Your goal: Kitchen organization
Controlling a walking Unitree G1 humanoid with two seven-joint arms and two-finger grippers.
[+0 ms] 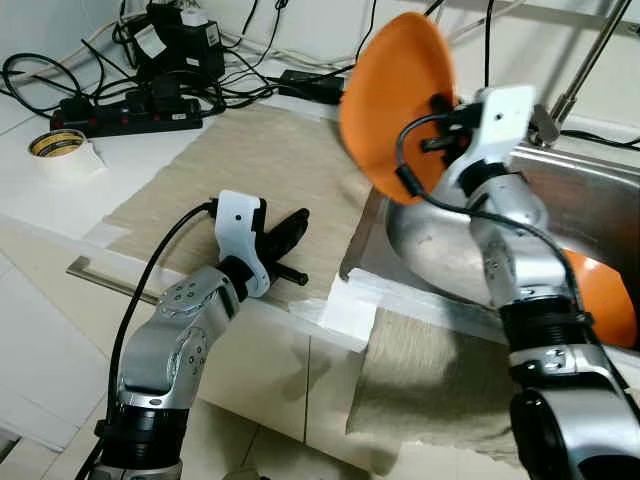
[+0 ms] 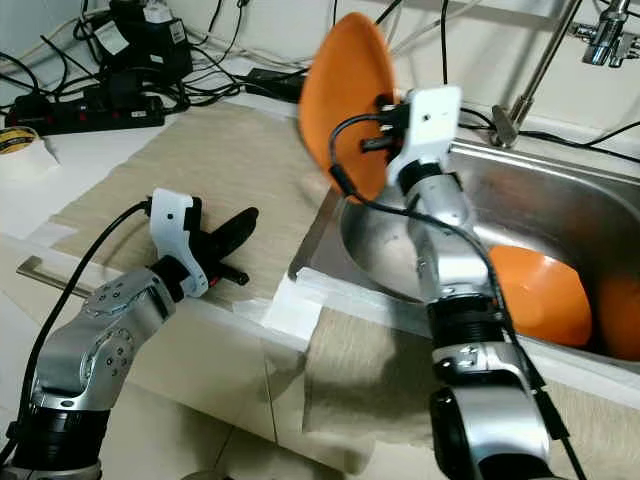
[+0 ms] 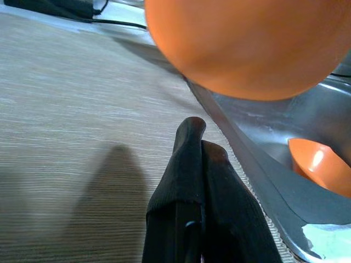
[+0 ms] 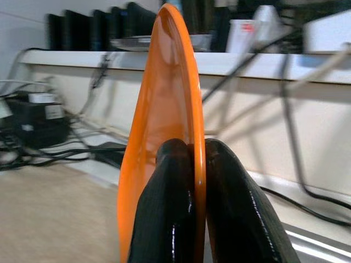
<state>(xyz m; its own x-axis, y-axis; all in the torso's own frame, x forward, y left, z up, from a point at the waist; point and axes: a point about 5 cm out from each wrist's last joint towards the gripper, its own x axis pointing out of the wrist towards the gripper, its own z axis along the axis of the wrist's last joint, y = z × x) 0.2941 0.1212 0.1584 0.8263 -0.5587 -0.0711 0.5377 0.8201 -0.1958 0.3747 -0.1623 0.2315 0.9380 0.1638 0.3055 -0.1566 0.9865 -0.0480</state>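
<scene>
Right wrist view: right claw [image 4: 197, 159] pinches orange plate [image 4: 164, 109] (rim-first).

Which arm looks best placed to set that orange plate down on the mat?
Probably the right: its gripper already pinches the orange plate above the mat's edge. The left gripper hovers shut over the mat.

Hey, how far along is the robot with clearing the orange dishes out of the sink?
Nothing looks set down yet: the mat is bare. In hand: the right gripper pinches an orange plate by its rim, raised over the sink edge. Left: an orange bowl in the sink. The left gripper hovers shut over the mat.
</scene>
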